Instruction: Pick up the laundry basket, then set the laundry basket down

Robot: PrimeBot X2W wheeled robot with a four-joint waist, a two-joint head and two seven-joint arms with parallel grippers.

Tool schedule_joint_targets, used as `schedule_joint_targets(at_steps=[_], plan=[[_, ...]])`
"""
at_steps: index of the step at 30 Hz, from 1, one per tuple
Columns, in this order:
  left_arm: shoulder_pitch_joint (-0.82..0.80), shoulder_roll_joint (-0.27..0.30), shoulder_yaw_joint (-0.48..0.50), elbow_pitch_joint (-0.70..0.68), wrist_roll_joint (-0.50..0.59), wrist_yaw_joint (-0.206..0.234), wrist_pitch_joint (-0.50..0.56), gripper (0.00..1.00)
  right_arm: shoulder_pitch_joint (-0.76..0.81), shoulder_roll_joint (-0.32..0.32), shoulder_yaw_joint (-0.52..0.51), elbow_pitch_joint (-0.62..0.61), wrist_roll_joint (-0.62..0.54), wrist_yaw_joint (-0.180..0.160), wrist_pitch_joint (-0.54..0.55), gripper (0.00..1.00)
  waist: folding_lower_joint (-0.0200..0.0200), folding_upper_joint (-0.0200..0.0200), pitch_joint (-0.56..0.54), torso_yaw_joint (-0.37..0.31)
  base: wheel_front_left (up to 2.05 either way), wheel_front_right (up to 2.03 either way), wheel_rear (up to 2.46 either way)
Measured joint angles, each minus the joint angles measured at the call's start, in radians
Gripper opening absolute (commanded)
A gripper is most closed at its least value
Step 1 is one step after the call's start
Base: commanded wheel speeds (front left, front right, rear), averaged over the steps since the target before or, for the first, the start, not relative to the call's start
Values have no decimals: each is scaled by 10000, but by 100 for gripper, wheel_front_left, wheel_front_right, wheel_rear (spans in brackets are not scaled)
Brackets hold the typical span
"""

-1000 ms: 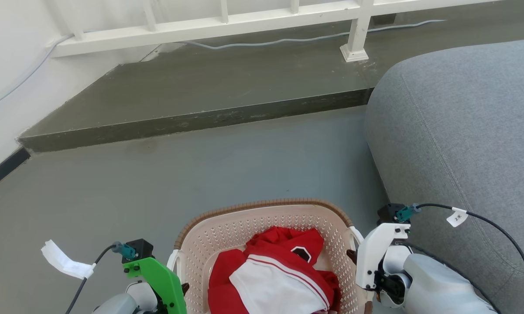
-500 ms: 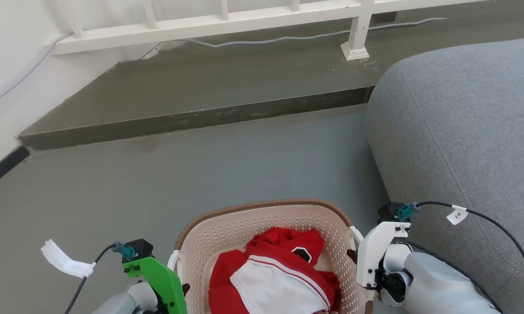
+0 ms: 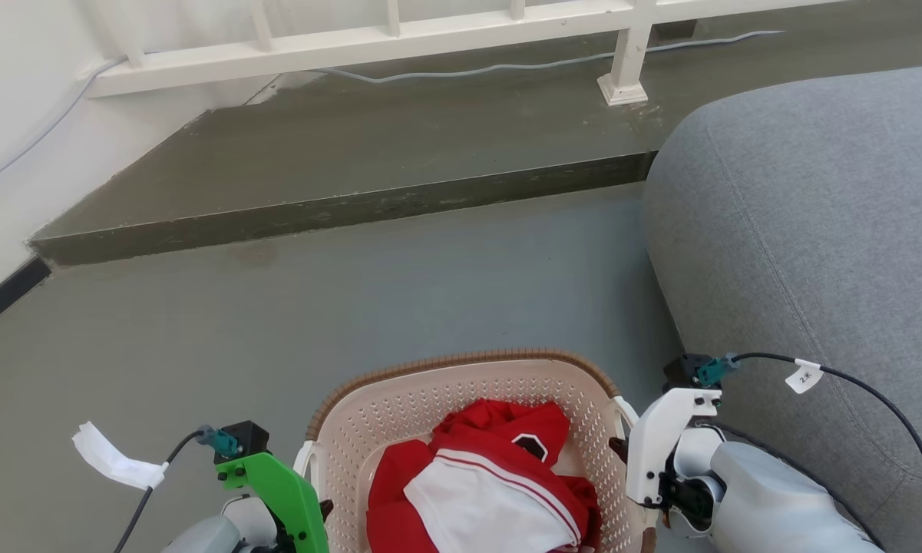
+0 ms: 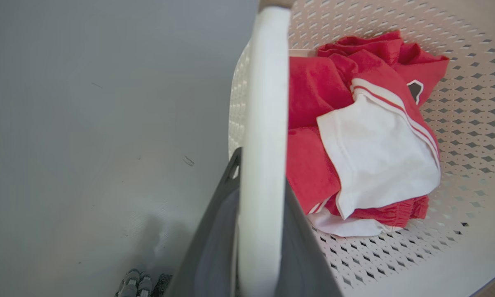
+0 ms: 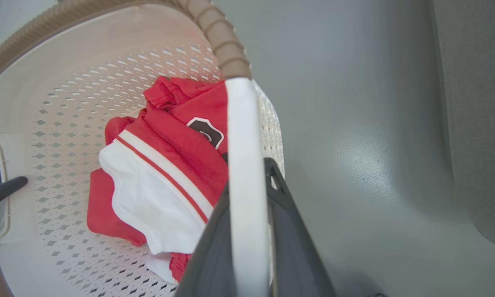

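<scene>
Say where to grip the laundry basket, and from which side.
Grip the laundry basket by its white left handle and right handle, each from outside. They are thin bars off the rim, easy to clamp, as the left gripper and right gripper do.

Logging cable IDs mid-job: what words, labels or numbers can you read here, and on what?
"2" plus a blurred mark, unreadable: right cable tag.
No text legible: left cable tag.
Too small to read: badge on the red garment.
</scene>
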Motion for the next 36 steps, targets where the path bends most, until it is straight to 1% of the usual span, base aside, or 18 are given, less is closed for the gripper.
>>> schedule_joint_targets(at_steps=[6, 24, 30, 36], plan=[[-19, -10, -19, 73, -4, -8, 0, 0, 0, 0, 46, 2, 40, 56, 69, 0, 0, 0, 0, -1, 0, 0, 0], [-52, -35, -10, 123, -176, -10, 13, 0, -15, -19, 226, 2, 213, 59, 73, 0, 0, 0, 52, -51, 0, 0, 0], [-267, 12, 79, 58, -257, -10, -8, 0, -297, -44, 244, -38, 213, 58, 52, 0, 1, 0, 368, -72, 0, 0, 0], [-551, 167, 113, -192, -257, -8, -188, 0, -515, -52, 244, -130, 215, 38, -219, 0, 1, 0, 896, -98, 0, 0, 0]])
